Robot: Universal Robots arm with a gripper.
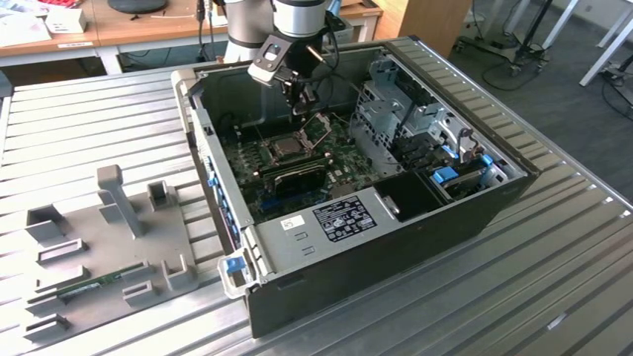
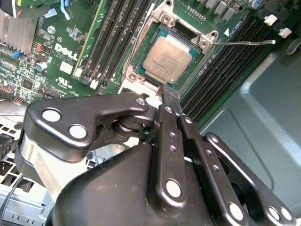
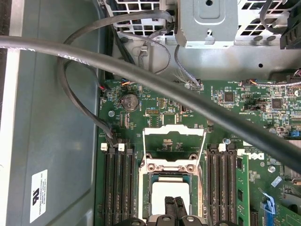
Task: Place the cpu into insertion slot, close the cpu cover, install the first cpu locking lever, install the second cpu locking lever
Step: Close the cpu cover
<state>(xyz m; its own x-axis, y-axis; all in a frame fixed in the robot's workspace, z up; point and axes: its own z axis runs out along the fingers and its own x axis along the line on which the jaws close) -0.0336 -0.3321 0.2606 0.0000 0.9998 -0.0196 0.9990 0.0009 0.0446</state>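
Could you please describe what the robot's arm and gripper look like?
The arm is a silver-grey tube with a pale box at its wrist. The gripper is matte black, its slim linkage fingers joined by silver pins. A thick dark cable crosses the first wrist view.

- In the exterior view the light is bright and even, coming from above; the ribbed metal table [image 1: 89,126] carries a pale sheen; the walls of the computer case [image 1: 396,252] shade the motherboard [image 1: 296,185], which looks darker than what surrounds it
- In the second wrist view the cpu [image 2: 170,59] face shows a soft pale glare; small white highlights sit on the glossy black links of the gripper [image 2: 165,93]; the case floor beside it is dim
- In the first wrist view a light streak runs along the thick cable [image 3: 155,84]; the grey case wall is flatly lit
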